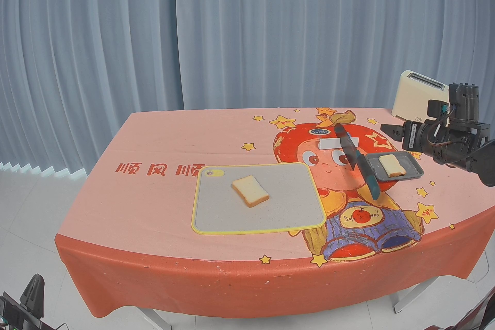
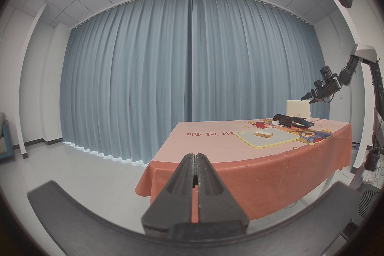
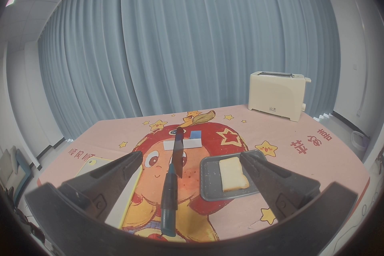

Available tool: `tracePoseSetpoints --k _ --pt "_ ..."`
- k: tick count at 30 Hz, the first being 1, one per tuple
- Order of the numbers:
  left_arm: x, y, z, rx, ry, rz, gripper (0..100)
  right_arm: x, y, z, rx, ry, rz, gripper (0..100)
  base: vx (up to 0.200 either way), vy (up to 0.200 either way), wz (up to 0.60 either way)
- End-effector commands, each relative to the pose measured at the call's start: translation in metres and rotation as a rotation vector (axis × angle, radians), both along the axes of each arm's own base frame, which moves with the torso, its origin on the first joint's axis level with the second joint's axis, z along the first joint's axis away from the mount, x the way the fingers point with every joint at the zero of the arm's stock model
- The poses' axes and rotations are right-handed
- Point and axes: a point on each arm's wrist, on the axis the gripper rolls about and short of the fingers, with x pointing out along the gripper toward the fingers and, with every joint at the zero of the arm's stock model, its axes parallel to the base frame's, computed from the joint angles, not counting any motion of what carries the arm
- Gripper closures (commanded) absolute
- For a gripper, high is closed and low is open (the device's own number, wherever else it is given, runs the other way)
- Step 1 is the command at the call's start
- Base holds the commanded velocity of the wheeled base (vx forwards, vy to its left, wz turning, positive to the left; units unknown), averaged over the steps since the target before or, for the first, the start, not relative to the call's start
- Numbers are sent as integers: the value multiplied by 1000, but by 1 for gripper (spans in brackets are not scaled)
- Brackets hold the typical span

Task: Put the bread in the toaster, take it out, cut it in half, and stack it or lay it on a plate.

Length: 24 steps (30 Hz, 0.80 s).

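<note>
Bread slice (image 1: pixel 250 191) sits on the cutting board (image 1: pixel 216 215), another slice (image 1: pixel 392 165) on the tray (image 1: pixel 410 172). Right gripper (image 3: pixel 191 156) gapes; left gripper (image 2: pixel 195 157) is pinched closed.

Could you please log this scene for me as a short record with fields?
Cutting board: grey with a yellow rim, on the tablecloth, one bread piece on it
Tray: grey, right of the board, holds a second bread piece
Knife: teal handle, lying between board and tray
Toaster: cream, far right corner
Right hand: open, empty, raised above the tray area
Left hand: shut, empty, low, off the table's left side
</note>
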Motion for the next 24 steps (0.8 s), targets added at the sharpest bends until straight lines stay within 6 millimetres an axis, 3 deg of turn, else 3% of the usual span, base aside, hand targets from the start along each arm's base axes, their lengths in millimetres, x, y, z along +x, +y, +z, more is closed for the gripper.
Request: tracePoseSetpoints --k 1,6,15,24 --pt "0 0 -5 3 1 0 100 -2 0 2 0 -7 0 0 0 0 0" --pt "0 0 -5 2 1 3 100 -3 2 1 -1 -4 7 0 0 0 0" --pt "0 0 -5 3 1 5 100 -7 13 -4 -15 13 30 0 -200 0 0" --pt "0 0 -5 0 1 5 100 -14 28 -8 -29 24 61 0 0 0 0"
